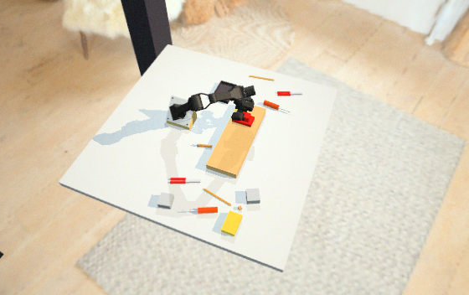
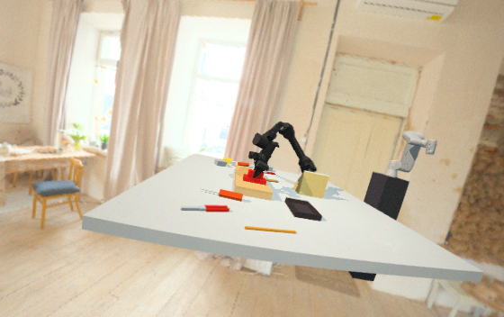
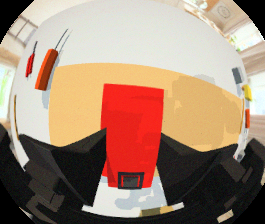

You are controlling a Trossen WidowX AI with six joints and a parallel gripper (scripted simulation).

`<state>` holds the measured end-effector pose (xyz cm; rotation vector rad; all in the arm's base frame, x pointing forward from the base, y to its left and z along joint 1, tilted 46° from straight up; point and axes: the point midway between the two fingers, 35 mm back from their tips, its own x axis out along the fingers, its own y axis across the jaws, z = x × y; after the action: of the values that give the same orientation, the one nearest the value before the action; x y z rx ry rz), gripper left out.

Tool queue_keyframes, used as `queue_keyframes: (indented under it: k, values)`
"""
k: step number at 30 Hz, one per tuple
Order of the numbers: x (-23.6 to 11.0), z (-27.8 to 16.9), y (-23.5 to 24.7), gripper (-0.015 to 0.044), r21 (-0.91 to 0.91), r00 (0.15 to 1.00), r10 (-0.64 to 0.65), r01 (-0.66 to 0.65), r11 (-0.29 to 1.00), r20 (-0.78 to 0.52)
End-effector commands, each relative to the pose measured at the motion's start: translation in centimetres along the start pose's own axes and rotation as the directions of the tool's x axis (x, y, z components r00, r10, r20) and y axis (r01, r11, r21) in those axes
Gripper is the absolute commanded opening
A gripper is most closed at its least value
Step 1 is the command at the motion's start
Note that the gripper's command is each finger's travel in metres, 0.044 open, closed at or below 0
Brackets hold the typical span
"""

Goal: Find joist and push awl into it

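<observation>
The red stud finder is between the fingers of my gripper, which is shut on it. It is at or just above the top of the tan floor panel, near the panel's end on the tray side; contact is not clear. A small dark window with a thin black outline shows on it. The dark tray holds nothing visible. The awl, apparently the tool with a short orange-brown handle, lies beside the panel on the arm-base side. The joist is hidden.
Orange screwdrivers, red-handled tools and pencils lie around the panel. Two grey blocks and a yellow block are beyond the panel's far end from the tray.
</observation>
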<state>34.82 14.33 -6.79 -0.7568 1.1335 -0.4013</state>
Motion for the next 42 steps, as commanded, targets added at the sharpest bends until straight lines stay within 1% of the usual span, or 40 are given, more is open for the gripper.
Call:
queue_keyframes:
  k: [1, 23, 35, 42]
  values:
    - [0.0, 0.1, 1.4, 0.0000, 0.004, 1.000, 0.009, -0.009, 1.000, -0.001]
    - [-0.3, 0.1, 8.3, 0.0000, 0.006, 1.000, 0.013, -0.013, 1.000, 0.000]
    - [-0.2, 0.1, 7.9, 0.0000, 0.006, 1.000, 0.013, -0.013, 1.000, 0.000]
    - [-0.2, 0.1, 5.9, 0.0000, 0.005, 1.000, 0.012, -0.012, 1.000, 0.000]
